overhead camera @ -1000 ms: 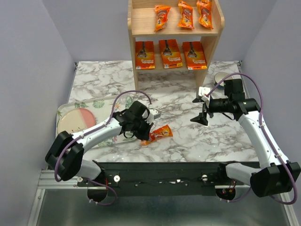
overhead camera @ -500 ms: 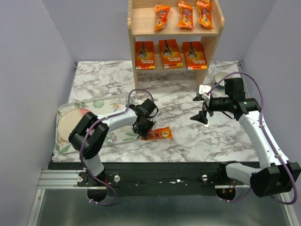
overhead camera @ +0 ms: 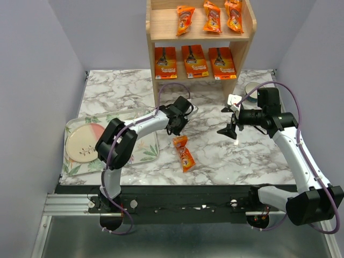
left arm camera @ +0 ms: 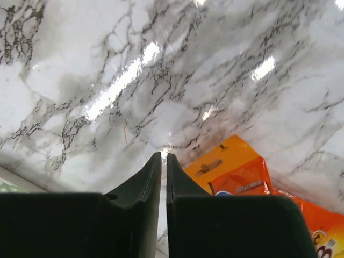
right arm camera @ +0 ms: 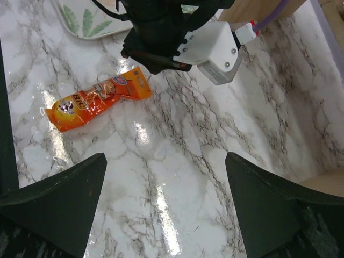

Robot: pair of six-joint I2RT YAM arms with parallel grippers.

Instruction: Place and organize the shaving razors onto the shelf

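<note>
1. A white marble table [overhead camera: 215,156] is enclosed by lavender walls; a leaf-print tray [overhead camera: 107,119] is set at its left.
2. A two-tier wooden shelf [overhead camera: 244,54] is stood at the back edge; three narrow orange razor packs [overhead camera: 212,17] are laid on its top tier and three wide razor cards [overhead camera: 194,62] are stood on the lower one.
3. One loose razor pack [overhead camera: 184,153] is left flat on the marble, mid-table.
4. The left gripper [overhead camera: 174,128] is held just above that pack, its fingers [left arm camera: 137,188] drawn almost together on nothing.
5. The right gripper [overhead camera: 230,122] is spread wide and empty.
</note>
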